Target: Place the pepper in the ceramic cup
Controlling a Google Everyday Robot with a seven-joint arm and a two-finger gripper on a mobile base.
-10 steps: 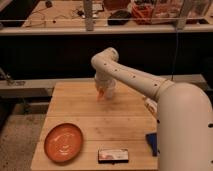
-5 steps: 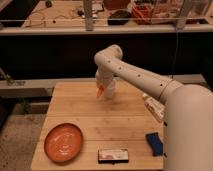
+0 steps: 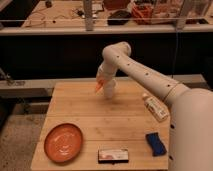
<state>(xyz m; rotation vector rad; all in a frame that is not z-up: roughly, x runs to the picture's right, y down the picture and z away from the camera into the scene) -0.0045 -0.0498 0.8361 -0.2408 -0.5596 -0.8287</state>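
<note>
My gripper [image 3: 102, 81] is at the far middle of the wooden table [image 3: 90, 115] and is shut on the small orange pepper [image 3: 99, 87]. The pepper hangs point down just below the fingers. The white ceramic cup [image 3: 109, 90] stands upright right next to the pepper, on its right, partly hidden by the wrist. The pepper is level with the cup's upper part and at its left side, not inside it.
A large round orange plate [image 3: 63, 142] lies at the front left. A flat labelled packet [image 3: 113, 155] lies at the front edge. A blue sponge [image 3: 156, 143] is at the front right, and a white labelled bottle [image 3: 155, 107] lies on its side at the right.
The gripper has lifted the pepper upward beside the cup; the rise was mostly in the last half second. Nothing else on the table has moved.
</note>
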